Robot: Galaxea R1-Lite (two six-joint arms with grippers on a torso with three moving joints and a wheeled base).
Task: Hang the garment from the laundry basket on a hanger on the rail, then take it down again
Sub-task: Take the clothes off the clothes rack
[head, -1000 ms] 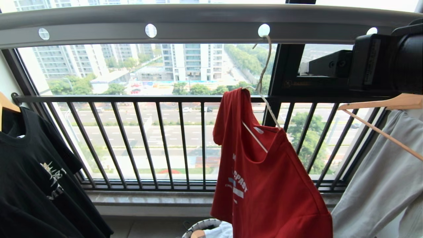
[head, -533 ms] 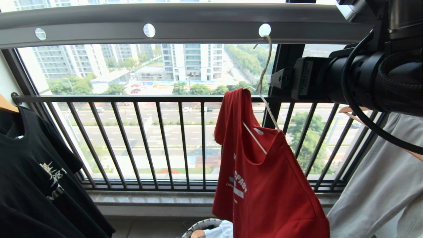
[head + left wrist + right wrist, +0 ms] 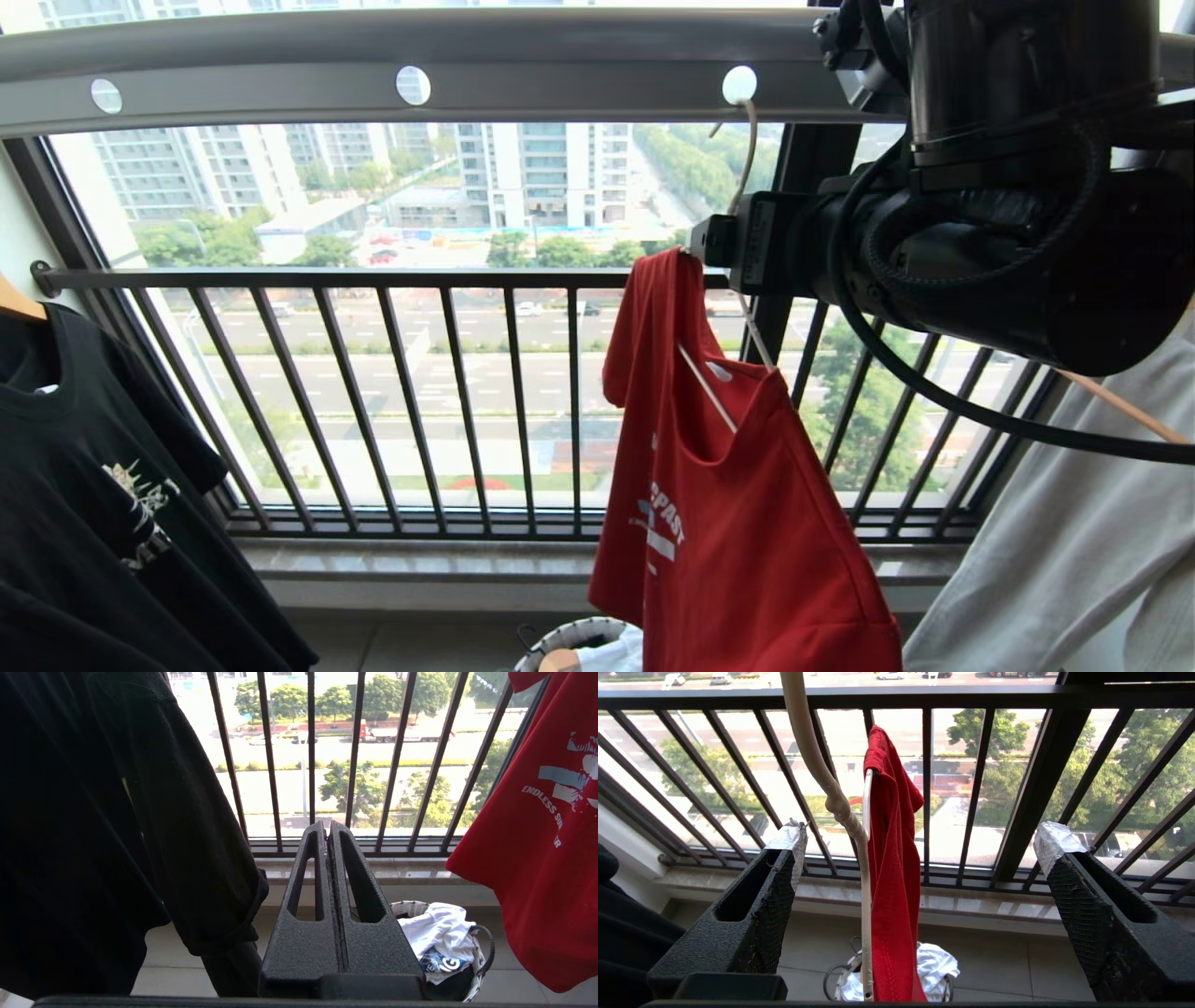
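Note:
The red garment [image 3: 738, 523] hangs on the off-white wire hanger [image 3: 744, 159], whose hook sits in a round hole of the grey rail [image 3: 560, 65]. My right arm [image 3: 1008, 243] reaches in from the right at the height of the hanger's neck. My right gripper [image 3: 924, 837] is open, and the hanger [image 3: 817, 756] and the garment [image 3: 892, 882] stand between its fingers, untouched. The laundry basket [image 3: 481, 952] stands on the floor below. My left gripper [image 3: 328, 828] is shut on nothing, low and left of the garment [image 3: 537, 858].
A black T-shirt [image 3: 93, 485] hangs at the left and a pale garment [image 3: 1055, 560] on a wooden hanger at the right. The dark window railing [image 3: 420, 280] runs behind. A white garment [image 3: 439, 933] lies in the basket.
My right arm has swung in from the right edge leftwards to the hanger's neck, now covering the rail's right part. The garment and hanger hang much as before.

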